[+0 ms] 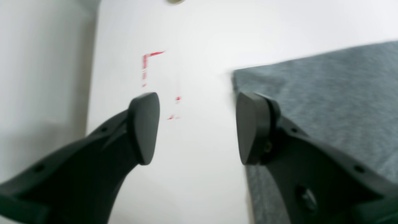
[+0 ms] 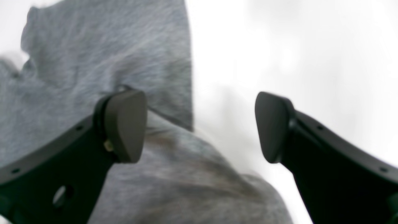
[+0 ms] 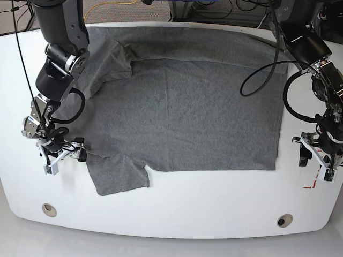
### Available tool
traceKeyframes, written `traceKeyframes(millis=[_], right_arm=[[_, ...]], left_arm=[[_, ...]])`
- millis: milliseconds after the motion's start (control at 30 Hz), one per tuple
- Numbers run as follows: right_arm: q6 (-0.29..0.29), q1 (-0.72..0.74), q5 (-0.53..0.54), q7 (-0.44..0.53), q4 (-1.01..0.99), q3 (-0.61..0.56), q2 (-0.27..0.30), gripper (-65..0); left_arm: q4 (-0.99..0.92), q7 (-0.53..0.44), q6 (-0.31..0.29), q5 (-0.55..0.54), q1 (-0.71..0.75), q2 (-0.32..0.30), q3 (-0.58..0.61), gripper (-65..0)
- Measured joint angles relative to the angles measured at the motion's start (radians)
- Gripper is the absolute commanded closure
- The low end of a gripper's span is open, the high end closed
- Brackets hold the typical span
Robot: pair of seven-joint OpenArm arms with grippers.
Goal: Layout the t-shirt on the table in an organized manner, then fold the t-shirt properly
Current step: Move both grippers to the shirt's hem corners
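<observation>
Grey t-shirt (image 3: pixel 187 101) spread flat on white surface (image 3: pixel 177 214), long axis left-right. Right hand (image 3: pixel 63 151) gapes empty, touching sleeve (image 3: pixel 120 174); left hand (image 3: pixel 316 153) gapes empty just beyond hem.

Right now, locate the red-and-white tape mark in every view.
Left wrist: the tape mark lies upper left of centre, on the bare table above the open left claw.
Right wrist: not in view.
Base: lower right, beside the left claw.
Shared landmark: the t-shirt.

t-shirt (image 3: pixel 187 107): heather grey | table (image 3: pixel 187 214): glossy white | fingers (image 1: pixel 144 127): black
</observation>
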Motion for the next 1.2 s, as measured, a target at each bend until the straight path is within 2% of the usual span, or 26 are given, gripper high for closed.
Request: traceKeyframes(millis=[100,200,533,700,933,1067,1200], right_arm=[[-0.01,0.012,0.001,0.054,-0.08,0.0,0.027,-50.9],[-0.01,0.01,0.0,0.061,-0.123,0.0,0.042,-50.9],[-0.008,-0.033,0.014,0.09,-0.114,0.001,0.019,-50.9],[-0.007,-0.084,0.011,0.028,0.002,-0.002,-0.021,-50.9],[-0.006,-0.166,-0.004,-0.084,0.217,-0.014,-0.109,-50.9],[-0.005,-0.19,0.002,-0.115,0.279,-0.098,-0.122,-50.9],[0.002,-0.201,0.007,-0.108,0.301,-0.133,-0.127,-50.9]], left_arm=[[0.0,0.003,0.0,0.006,0.017,0.0,-0.003,-36.5],[0.0,0.005,0.001,0.007,0.035,0.0,-0.005,-36.5],[-0.001,0.005,0.001,0.008,0.055,-0.001,-0.006,-36.5],[-0.003,0.005,0.0,0.006,0.053,0.0,-0.006,-36.5],[-0.003,0.006,0.0,0.007,0.053,-0.001,-0.005,-36.5],[-0.004,0.007,0.001,0.007,0.054,-0.001,-0.005,-36.5],[-0.024,0.003,0.001,0.007,0.051,0.004,-0.005,-36.5]])
